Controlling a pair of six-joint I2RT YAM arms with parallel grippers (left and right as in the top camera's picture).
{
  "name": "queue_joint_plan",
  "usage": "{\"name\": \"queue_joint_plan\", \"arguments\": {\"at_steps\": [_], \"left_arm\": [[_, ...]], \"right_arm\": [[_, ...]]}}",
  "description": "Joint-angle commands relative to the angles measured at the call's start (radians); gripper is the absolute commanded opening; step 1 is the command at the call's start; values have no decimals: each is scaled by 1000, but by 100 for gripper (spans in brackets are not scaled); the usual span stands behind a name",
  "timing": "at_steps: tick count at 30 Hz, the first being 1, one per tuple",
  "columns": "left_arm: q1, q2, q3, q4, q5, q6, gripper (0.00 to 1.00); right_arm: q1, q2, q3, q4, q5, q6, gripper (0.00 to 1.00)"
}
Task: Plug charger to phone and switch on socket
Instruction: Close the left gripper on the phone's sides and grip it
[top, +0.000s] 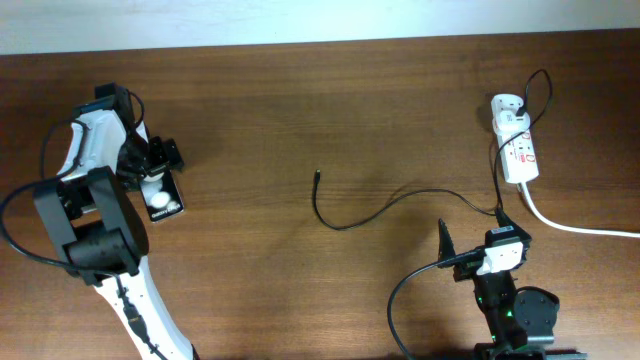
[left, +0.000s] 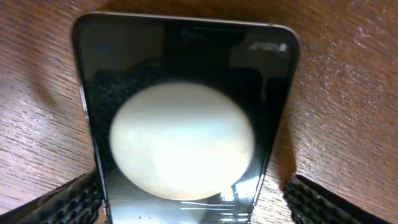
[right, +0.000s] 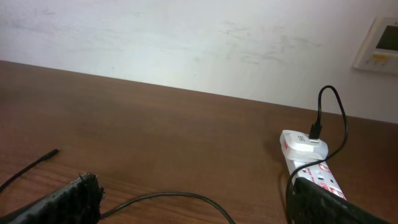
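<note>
Two grippers gape wide w/ nothing held: left gripper (left: 193, 202) straddles phone (left: 186, 93) nr worktop's (top: 300, 100) left edge, right gripper (right: 196, 205) sits front-right; phone prob. rigid, slick, glass-fragile, so pinch its long edges; thin limp charger tip (top: 317, 176) lies mid-worktop.

Overhead looked slantwise down on table (top: 300, 120). Left wrist close above phone (left: 186, 124); right wrist low, facing socket (right: 309, 157); overhead shared both.
</note>
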Motion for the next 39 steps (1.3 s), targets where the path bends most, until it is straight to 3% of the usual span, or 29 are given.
{"name": "queue_joint_plan", "arguments": {"at_steps": [1, 8, 14, 23, 29, 34, 39], "left_arm": [[3, 66, -52, -21, 63, -1, 99], [5, 66, -52, -34, 28, -10, 99], [5, 66, -52, -5, -95, -192, 99], [25, 65, -38, -11, -138, -217, 99], [29, 65, -37, -17, -242, -243, 99], [26, 65, -34, -63, -232, -242, 99], [11, 65, -38, -80, -114, -227, 99]], "right_arm": [[9, -7, -8, -2, 5, 8, 99], [9, -7, -8, -1, 5, 8, 99], [9, -7, -8, -1, 5, 8, 99], [9, -7, -8, -1, 5, 8, 99], [9, -7, -8, -1, 5, 8, 99], [9, -7, -8, -1, 5, 8, 99], [9, -7, -8, -1, 5, 8, 99]]}}
